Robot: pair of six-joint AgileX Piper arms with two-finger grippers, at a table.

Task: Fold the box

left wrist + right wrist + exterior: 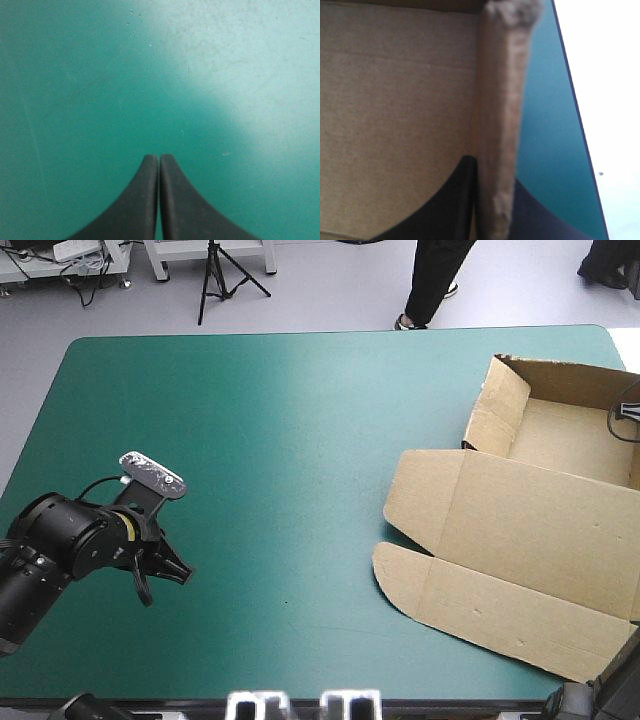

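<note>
The box [520,510] lies at the right side of the table [280,440], well apart from the left gripper [165,580]. Its long axis runs from the far right corner toward the near edge. The tray end, with walls raised, is at the far corner, and the lid lies flat on the near side with a round-cornered flap toward the table's middle. The right arm is plainly the nearer one. Its right gripper [492,170] straddles an upright wall [502,100] of the box, one black finger inside against the brown board and the other outside. Just beyond that wall lie a strip of teal-green cover [545,125] and the table's edge, so it is probably the wall nearest that edge. The left gripper is closed on nothing, its fingers meeting in a point over bare cover, so it would have to cross toward the right to help. In the high view the right gripper is cut off at the picture's edge, and the tray's right wall cannot be made out there.
</note>
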